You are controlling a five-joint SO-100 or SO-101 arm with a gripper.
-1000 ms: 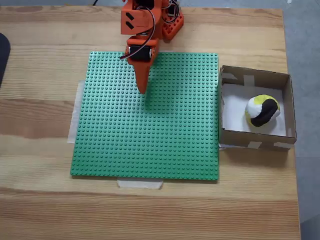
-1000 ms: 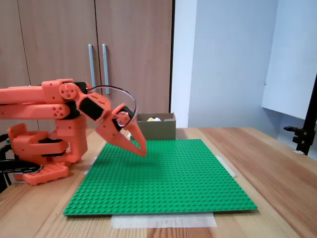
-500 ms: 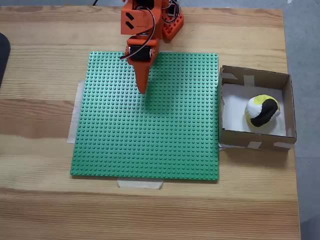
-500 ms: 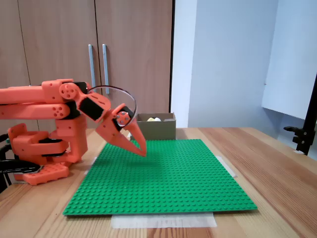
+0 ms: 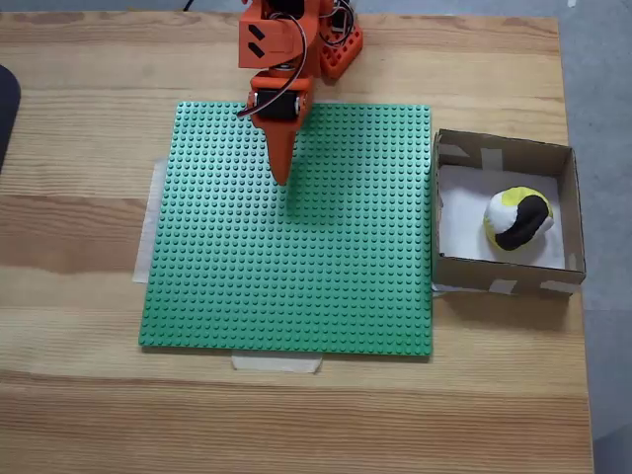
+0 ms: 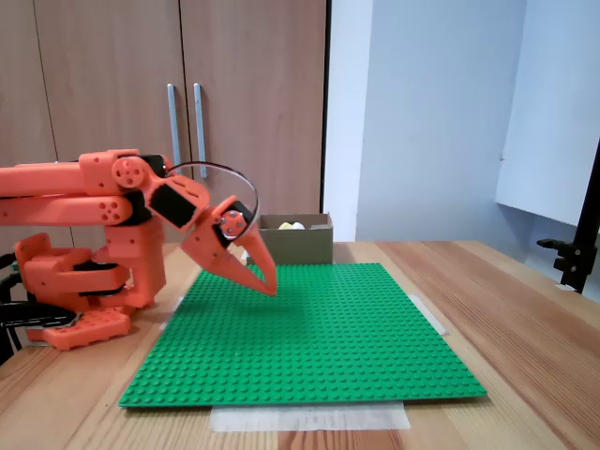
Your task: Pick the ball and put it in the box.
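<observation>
The ball [image 5: 518, 218] sits inside the box [image 5: 503, 282], resting on the white bottom towards the right-hand wall in the view from above. From the low side view, a sliver of yellow and white peeks over the rim of the box [image 6: 296, 241] far back on the desk [image 6: 525, 309].

The orange arm [image 6: 84, 192] reaches out level from its base [image 6: 80, 281] and bends down at the wrist. The jaws [image 5: 281, 176] are pressed together into one narrow point, holding nothing. In the side view that point [image 6: 270, 286] hangs just above the green studded plate [image 6: 309, 333], not touching it.

From above, the tip is over the upper-left part of the plate [image 5: 296, 267], well apart from the box, which stands just beside the plate's right edge. A faint shadow lies on the studs just right of the tip.

Pale tape strips [image 5: 276, 362] hold the plate to the desk [image 5: 79, 118] at its near and left edges. Tape patches also show on the box walls. Behind the arm in the side view stand wooden cupboard doors [image 6: 178, 103] with two metal handles.
</observation>
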